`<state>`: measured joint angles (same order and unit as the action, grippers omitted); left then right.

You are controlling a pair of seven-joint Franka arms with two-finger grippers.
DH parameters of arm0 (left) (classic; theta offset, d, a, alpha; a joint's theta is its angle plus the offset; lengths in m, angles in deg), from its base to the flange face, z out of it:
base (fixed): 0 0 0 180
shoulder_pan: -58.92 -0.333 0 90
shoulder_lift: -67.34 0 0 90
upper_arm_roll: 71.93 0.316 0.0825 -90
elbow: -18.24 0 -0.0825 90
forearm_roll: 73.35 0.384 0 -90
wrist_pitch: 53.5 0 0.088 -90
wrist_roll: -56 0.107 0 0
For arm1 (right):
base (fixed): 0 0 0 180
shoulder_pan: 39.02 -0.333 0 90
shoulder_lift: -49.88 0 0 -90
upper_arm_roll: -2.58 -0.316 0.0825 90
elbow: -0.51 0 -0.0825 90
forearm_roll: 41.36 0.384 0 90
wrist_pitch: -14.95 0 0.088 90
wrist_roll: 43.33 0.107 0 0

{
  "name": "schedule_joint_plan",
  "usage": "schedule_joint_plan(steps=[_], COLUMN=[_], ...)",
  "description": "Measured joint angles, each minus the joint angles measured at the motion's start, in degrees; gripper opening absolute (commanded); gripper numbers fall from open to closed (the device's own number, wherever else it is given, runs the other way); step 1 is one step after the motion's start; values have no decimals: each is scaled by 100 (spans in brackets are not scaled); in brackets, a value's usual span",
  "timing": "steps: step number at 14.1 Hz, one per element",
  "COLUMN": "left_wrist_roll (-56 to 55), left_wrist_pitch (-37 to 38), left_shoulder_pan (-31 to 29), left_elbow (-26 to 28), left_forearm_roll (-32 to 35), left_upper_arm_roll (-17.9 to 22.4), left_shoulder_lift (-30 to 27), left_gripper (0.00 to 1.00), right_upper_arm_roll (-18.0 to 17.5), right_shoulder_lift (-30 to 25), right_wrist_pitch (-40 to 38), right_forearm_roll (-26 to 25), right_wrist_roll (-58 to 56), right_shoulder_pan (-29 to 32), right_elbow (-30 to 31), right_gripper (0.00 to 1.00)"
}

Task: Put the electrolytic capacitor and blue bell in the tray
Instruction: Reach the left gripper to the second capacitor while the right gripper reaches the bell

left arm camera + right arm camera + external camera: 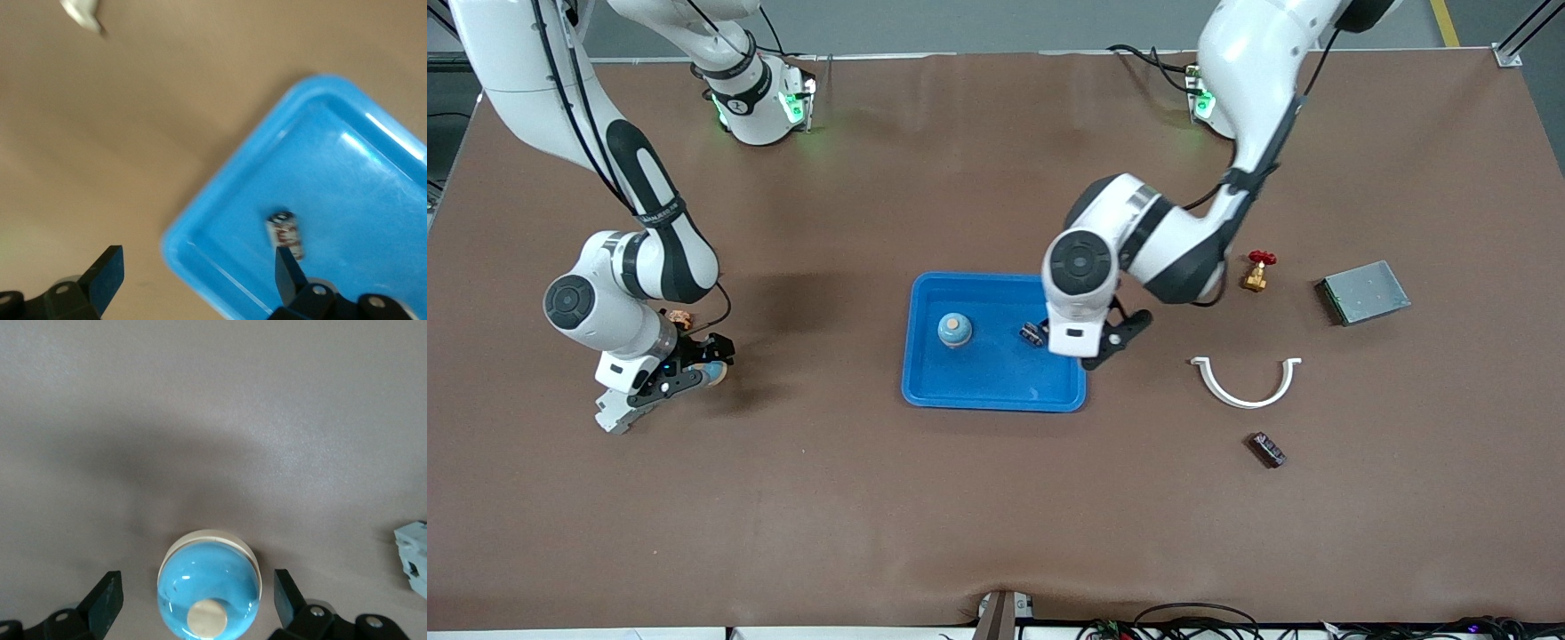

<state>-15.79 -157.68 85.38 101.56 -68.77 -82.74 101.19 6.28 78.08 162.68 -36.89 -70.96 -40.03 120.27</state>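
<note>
With both the left tool [200, 283] and right tool [197, 603] spread, the capacitor [285, 233] could roll toward the tray [373, 200] rim if the left tool clips it.

Tray at frame centre, two things in it

Blue tray [996, 391] holds an upright blue bell [955, 331] at centre-left and a small capacitor [1033, 334] lying right of it.

No legible text, label, brand, number or sign on any object in view.
</note>
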Motion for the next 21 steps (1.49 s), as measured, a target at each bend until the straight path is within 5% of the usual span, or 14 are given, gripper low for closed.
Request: schedule_joint_plan(steps=[1,2,3,4,5,11,16,21], left_wrist_roll=[399,791,1168,1544,1926,3339,3345,3170], left_wrist_pitch=[143,221,246,248,242,-589,-1248,-1922], left_shoulder_pan=[-187,-390,-612,-849,-1106,-2460,-2769,-2940], left_elbow=[2,8,13,17,21,96,107,107], left_forearm_roll=[2,4,8,17,54,153,155,155], left_upper_arm_roll=[4,10,19,28,39,54,87,259], left_shoulder_lift=[-145,-252,-310,-334,-334,-181,303,699], left_gripper=[100,100,100,100,100,100,100,100], right_upper_arm_roll=[0,0,0,-3,-6,-48,-170,-211], right_shoulder_lift=[0,0,0,0,0,-68,-387,-536], right_wrist_pitch=[0,0,0,-2,-6,-68,-1512,-2171], right_forearm_roll=[0,0,0,0,0,-2,-1,2], right_wrist_roll=[-2,-4,-6,-8,-9,35,1304,3227], right_shoulder_pan=[10,17,18,18,18,18,-361,-1272], right_elbow=[14,22,25,26,27,-21,-717,-1438], right_gripper=[100,87,46,18,0,0,0,0])
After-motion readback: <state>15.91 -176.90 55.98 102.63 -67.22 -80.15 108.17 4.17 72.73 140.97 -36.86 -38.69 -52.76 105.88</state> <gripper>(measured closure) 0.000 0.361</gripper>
